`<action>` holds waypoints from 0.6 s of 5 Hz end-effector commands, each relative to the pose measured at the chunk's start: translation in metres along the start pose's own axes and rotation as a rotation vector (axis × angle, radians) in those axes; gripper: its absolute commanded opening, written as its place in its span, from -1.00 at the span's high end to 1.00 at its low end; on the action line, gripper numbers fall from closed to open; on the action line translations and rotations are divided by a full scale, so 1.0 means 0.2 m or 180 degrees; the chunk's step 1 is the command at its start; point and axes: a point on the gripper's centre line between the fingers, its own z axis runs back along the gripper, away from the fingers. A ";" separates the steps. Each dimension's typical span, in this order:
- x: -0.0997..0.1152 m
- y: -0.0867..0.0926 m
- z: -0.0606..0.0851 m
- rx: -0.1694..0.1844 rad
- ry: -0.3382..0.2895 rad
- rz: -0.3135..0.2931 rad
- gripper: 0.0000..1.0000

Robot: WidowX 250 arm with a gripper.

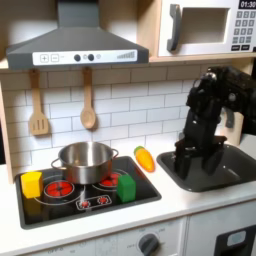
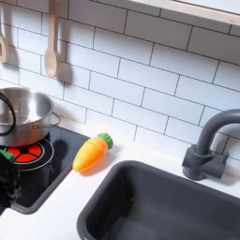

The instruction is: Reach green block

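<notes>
Green block [image 1: 127,187] stands upright on the stovetop's front right corner, off toward the first exterior view's left of the gripper [image 1: 187,160], which hangs over the sink [image 1: 235,172], fingers pointing down, and they're open.
</notes>
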 end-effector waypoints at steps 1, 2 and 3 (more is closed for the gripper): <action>0.11 0.05 -0.01 0.0001 -0.0066 0.0049 -1.00; 0.15 0.08 -0.03 0.0029 -0.0059 0.0064 -1.00; 0.20 0.12 -0.05 0.0046 -0.0055 0.0095 -1.00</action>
